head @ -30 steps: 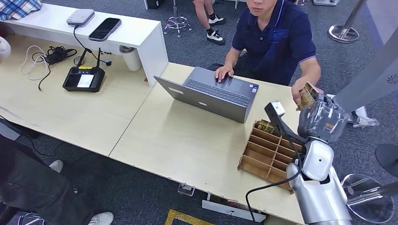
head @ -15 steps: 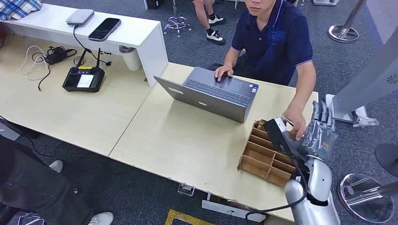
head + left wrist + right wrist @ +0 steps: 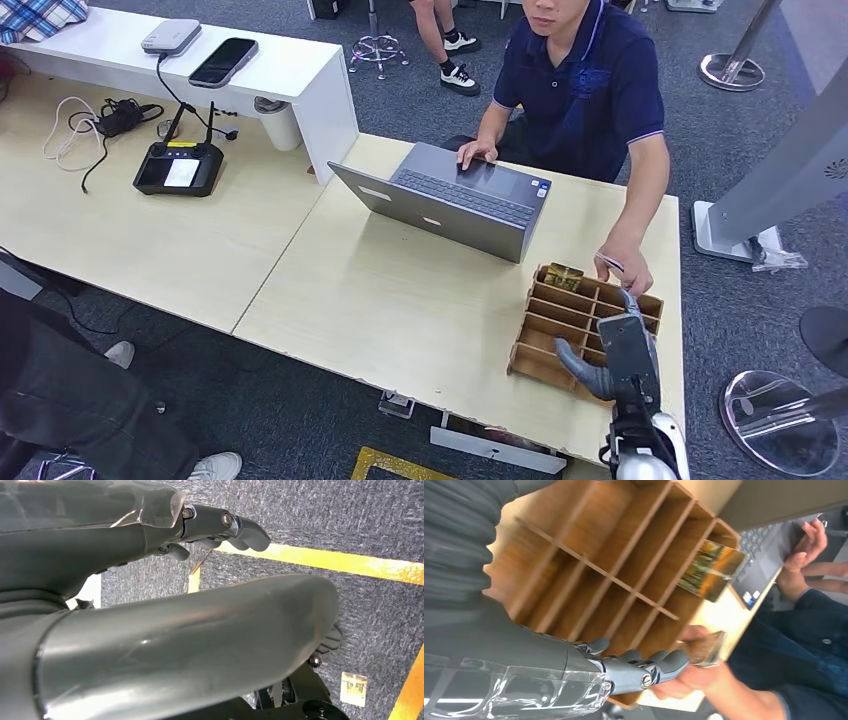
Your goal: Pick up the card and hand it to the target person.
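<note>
Holding nothing, the right hand (image 3: 624, 672) hovers with fingers spread; the person's hand (image 3: 625, 268) holds the thin glossy card (image 3: 710, 649).

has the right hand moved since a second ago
Yes. The right hand has dropped from up by the person's hand to low over the near side of the wooden divider tray, toward the robot.
</note>
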Controlling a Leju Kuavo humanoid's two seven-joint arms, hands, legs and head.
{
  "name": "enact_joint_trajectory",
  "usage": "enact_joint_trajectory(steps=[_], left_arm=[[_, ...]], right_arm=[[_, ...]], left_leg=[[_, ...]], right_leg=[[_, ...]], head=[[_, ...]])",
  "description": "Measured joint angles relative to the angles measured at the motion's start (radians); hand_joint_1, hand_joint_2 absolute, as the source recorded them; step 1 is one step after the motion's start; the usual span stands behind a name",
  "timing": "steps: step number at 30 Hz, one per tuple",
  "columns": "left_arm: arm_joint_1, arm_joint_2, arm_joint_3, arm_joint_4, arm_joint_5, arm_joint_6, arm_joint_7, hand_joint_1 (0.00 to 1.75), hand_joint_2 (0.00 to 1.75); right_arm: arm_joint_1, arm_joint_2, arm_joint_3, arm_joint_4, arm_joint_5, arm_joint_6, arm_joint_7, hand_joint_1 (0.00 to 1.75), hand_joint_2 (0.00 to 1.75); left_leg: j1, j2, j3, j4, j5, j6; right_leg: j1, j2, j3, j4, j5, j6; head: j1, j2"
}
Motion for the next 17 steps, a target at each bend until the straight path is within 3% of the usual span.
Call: enact_joint_trajectory(steps=[7, 17], left_arm=[[0.007, -0.001, 0.007, 0.0, 0.0, 0.002, 0.0, 0.0, 0.0], [0.014, -0.001, 0.018, 0.0, 0.0, 0.003, 0.0, 0.0, 0.0]], right_arm=[[0.094, 0.0, 0.0, -0.086, -0.012, -0.013, 0.01, 0.0, 1.75], [0.143, 0.0, 0.0, -0.168, -0.009, 0.008, 0.039, 0.0, 1.75]], left_leg=[[0.0, 0.0, 0.0, 0.0, 0.0, 0.0], [0.0, 0.0, 0.0, 0.0, 0.0, 0.0]], right_leg=[[0.0, 0.0, 0.0, 0.0, 0.0, 0.0], [0.0, 0.0, 0.0, 0.0, 0.0, 0.0]], head=[[0.0, 0.0], [0.0, 0.0]])
